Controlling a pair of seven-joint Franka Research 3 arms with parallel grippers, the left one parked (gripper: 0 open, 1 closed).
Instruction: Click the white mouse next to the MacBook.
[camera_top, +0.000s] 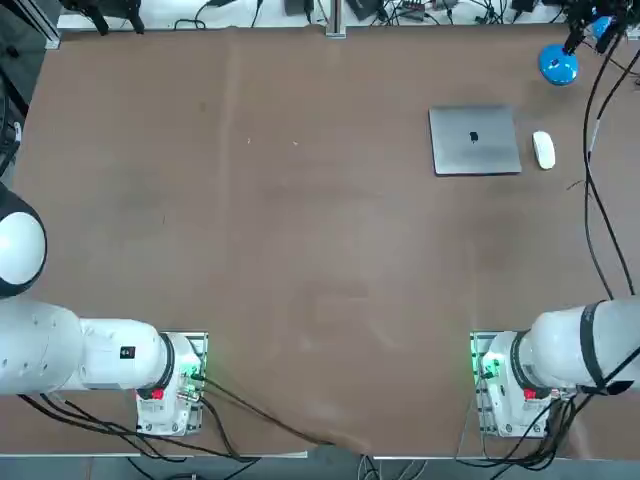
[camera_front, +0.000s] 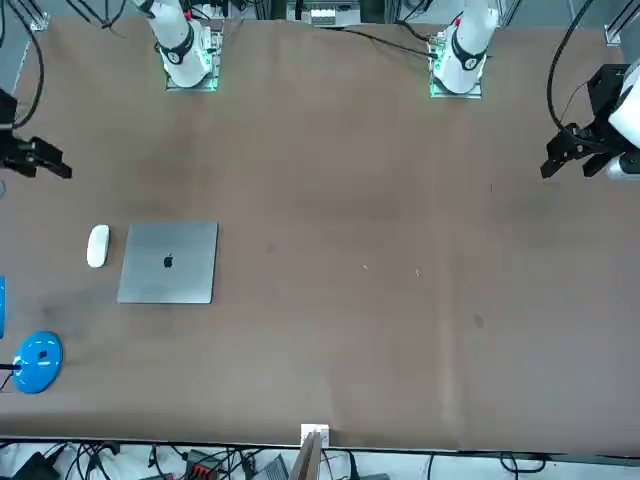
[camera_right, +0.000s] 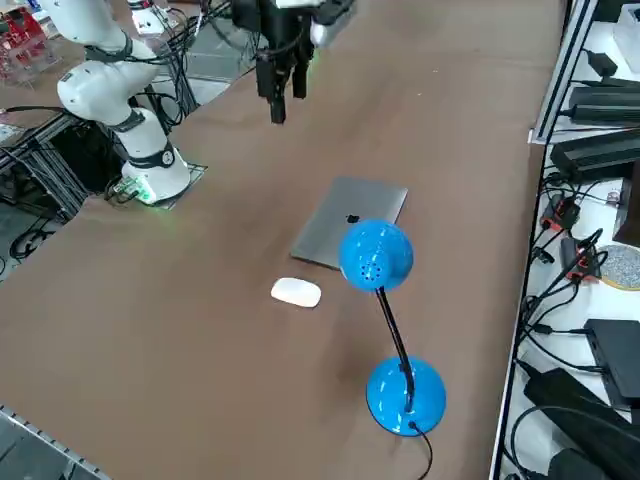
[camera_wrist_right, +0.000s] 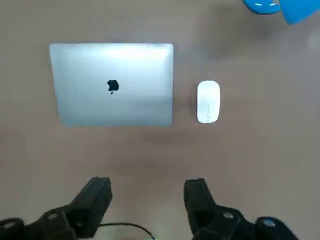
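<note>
The white mouse (camera_top: 543, 149) (camera_front: 97, 245) (camera_right: 296, 292) (camera_wrist_right: 208, 101) lies on the brown table just beside the MacBook (camera_top: 474, 140) (camera_front: 168, 262) (camera_right: 350, 222) (camera_wrist_right: 112, 83), on the side away from the table's middle. The laptop is closed, flat, with its dark logo facing up. My right gripper (camera_right: 288, 105) (camera_wrist_right: 147, 192) (camera_front: 50, 160) hangs high over the table, on the robot's side of both, pointing down. Its fingers (camera_wrist_right: 95, 197) stand open with nothing between them. It touches neither the mouse nor the laptop.
A blue desk lamp (camera_right: 378, 258) (camera_top: 558, 65) (camera_front: 38, 362) stands beyond the mouse near the table's far right corner, with its head raised away from the laptop. Black cables (camera_top: 592, 180) hang along the right side. Brown table surface (camera_top: 300, 220) spreads to the left.
</note>
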